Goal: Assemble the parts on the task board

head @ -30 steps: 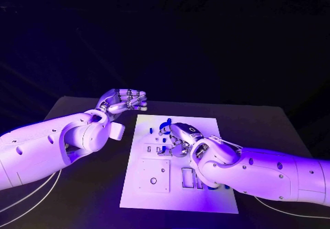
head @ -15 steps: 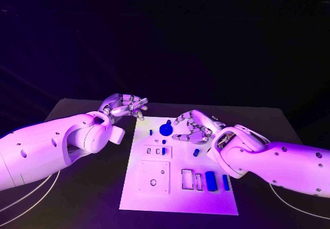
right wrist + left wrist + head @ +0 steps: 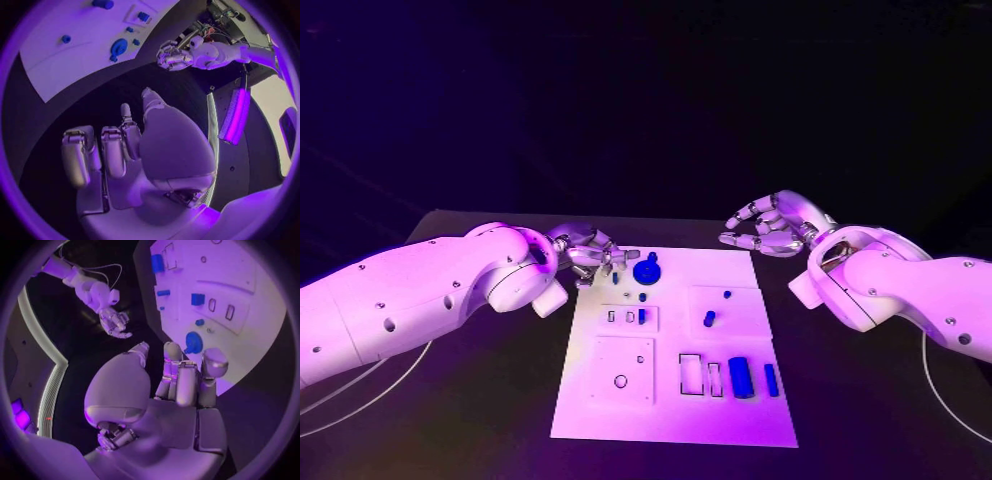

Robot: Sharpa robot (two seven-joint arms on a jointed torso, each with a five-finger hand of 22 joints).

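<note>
The white task board [image 3: 625, 405] lies in the middle of the black table. A round blue part [image 3: 646, 270] stands near its far edge, and small blue parts lie at mid board [image 3: 708, 319] and near the right edge [image 3: 740, 375]. My left hand [image 3: 589, 255] hovers at the board's far left corner, fingers loosely bent toward the round part [image 3: 194, 343], holding nothing. My right hand [image 3: 769, 225] hangs beyond the far right corner, off the board, fingers half curled and empty. The right wrist view shows that hand [image 3: 119, 150] with its fingers apart, over bare table beside the board [image 3: 56, 70].
A raised square plate [image 3: 623, 368] with small holes sits at the board's near left. Two dark rectangular slots [image 3: 692, 372] lie beside the blue bars. Black table [image 3: 459, 400] surrounds the board on both sides. White cables trail past the left arm.
My right hand has lifted off the middle of the board and drawn back to beyond its far right corner. My left hand has come down closer to the far left corner.
</note>
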